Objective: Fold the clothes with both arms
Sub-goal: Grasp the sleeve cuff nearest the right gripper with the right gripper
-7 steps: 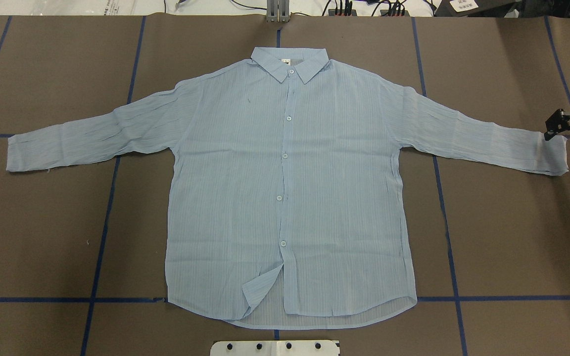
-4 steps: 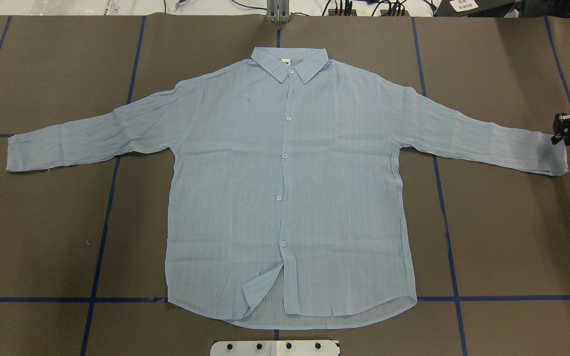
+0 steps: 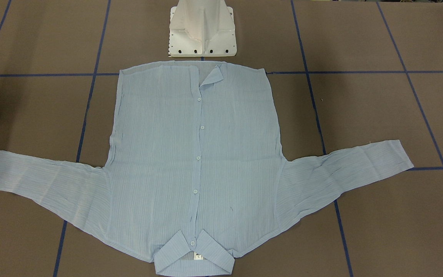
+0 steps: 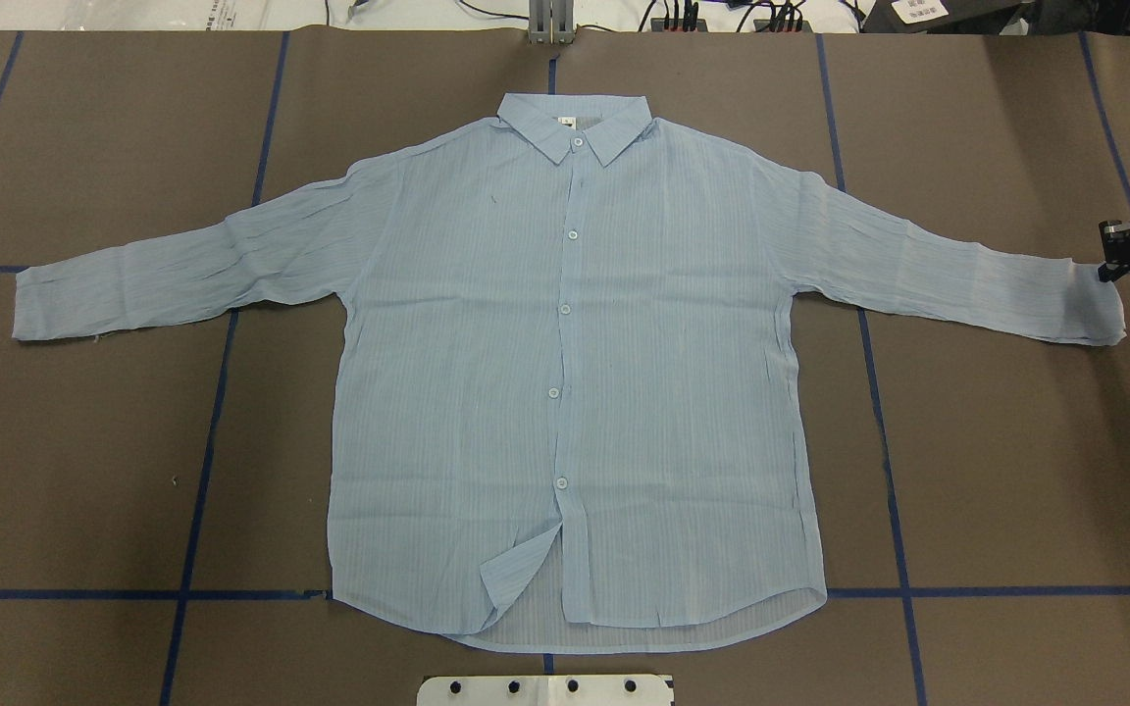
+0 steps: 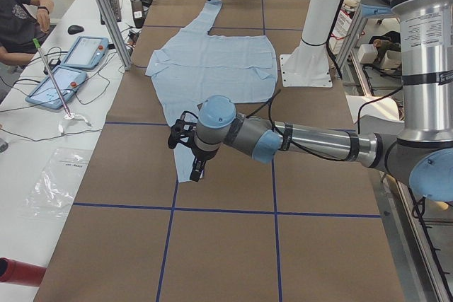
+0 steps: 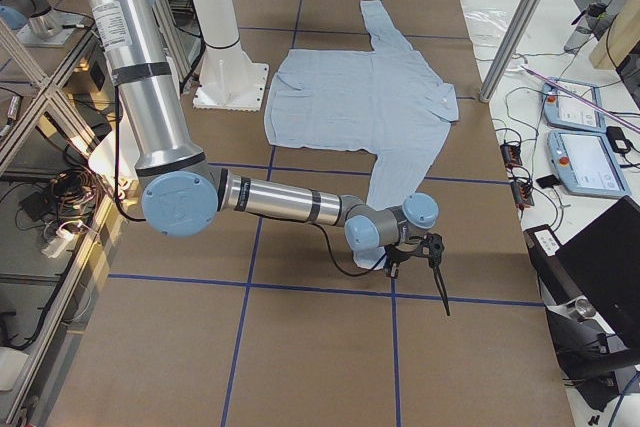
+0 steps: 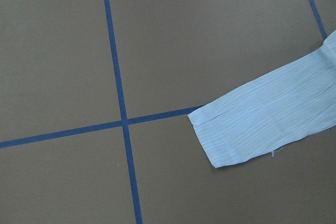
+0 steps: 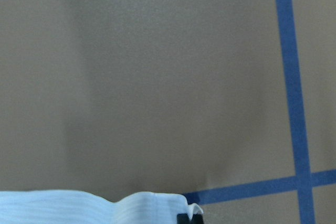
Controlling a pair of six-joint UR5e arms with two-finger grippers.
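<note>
Find shirt (image 4: 565, 373) spread flat, hem just beyond base (image 4: 545, 689). Left gripper empty, cannot judge its opening; right gripper (image 4: 1111, 260), far right of base at cuff (image 4: 1090, 309), shut, likely with a thin hold. Could snag one thin layer through shallow bite, skewing sleeve. Versus a second ago: narrower-looking, slightly farther from base.

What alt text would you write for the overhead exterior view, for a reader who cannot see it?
A pale-blue striped button-up shirt lies flat, front up, on a brown table with blue tape lines, collar at the far side, sleeves spread wide. At the right edge, the right end effector sits at one cuff; it likely grips the fabric.
</note>
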